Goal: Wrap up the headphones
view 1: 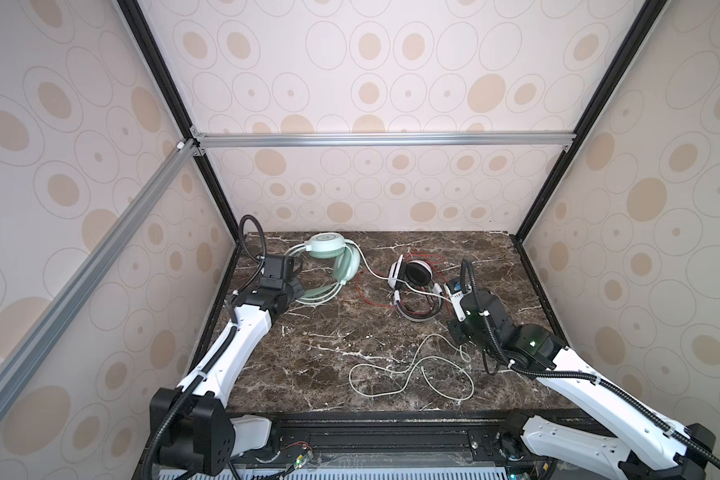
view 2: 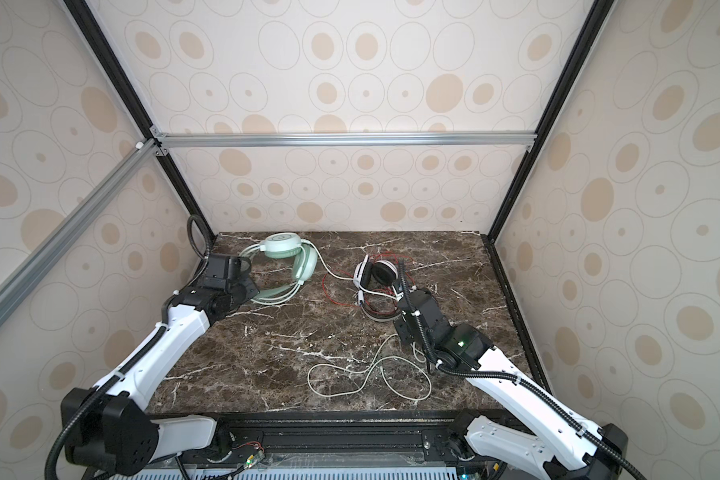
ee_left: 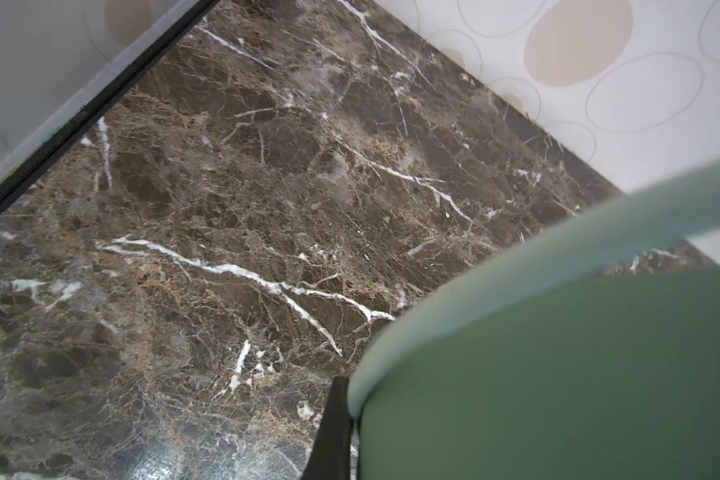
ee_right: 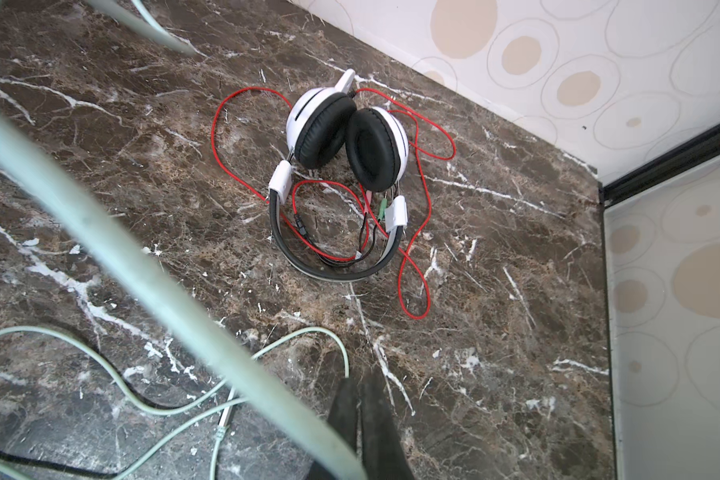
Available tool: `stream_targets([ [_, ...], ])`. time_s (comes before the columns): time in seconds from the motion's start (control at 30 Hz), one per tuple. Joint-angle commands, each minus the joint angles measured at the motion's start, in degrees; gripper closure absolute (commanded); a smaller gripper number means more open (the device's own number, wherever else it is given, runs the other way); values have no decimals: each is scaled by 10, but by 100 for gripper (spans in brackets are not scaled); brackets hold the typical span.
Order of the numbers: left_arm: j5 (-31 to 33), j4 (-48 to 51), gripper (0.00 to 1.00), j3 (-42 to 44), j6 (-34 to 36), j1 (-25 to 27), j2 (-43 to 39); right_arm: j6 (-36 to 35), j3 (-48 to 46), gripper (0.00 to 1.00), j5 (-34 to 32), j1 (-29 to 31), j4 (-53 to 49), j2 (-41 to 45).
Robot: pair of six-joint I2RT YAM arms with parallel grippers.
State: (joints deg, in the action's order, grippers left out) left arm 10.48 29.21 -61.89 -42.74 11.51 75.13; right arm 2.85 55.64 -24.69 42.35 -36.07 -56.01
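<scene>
The wrapping has barely begun, judging by how the cords lie. In both top views the mint green headphones (view 1: 329, 249) are held over the upper left of the marble table (view 1: 308, 353). Their pale green cable (ee_right: 308, 329) runs out past the middle and sprawls in loose loops across the lower middle, with none of it wound around the headband. The left gripper (view 1: 294, 286) is at the left edge of this pair. In the left wrist view one dark finger (ee_left: 333, 419) presses against the green headband (ee_left: 558, 374), and the jaws appear closed on that band. The other finger is hidden behind it. The right gripper (ee_right: 360, 388) shows two dark fingers pressed together at the bottom of the right wrist view. The blurred green cable crosses the frame and ends at them, so it appears to be pinching that cable, which would make this the start of gathering it. The white-and-black headphones (view 1: 412, 274) lie right of centre, untouched. Their red cable (ee_right: 213, 137) is strewn in open loops around and through the headband. Both cords therefore remain to be wound, the green one first and then the whole red one. No box, tray or other container appears in any view, and the green headphones and part of their cable are held above the table.
</scene>
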Motion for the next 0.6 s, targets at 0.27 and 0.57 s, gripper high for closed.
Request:
stream_targets([
  [0.27,114,-17,100,-156,96,58,137,-156,116,100,-66,70,76,-107],
  [0.57,106,18,100,-172,122,62,166,-231,212,100,21,103,104,-170],
])
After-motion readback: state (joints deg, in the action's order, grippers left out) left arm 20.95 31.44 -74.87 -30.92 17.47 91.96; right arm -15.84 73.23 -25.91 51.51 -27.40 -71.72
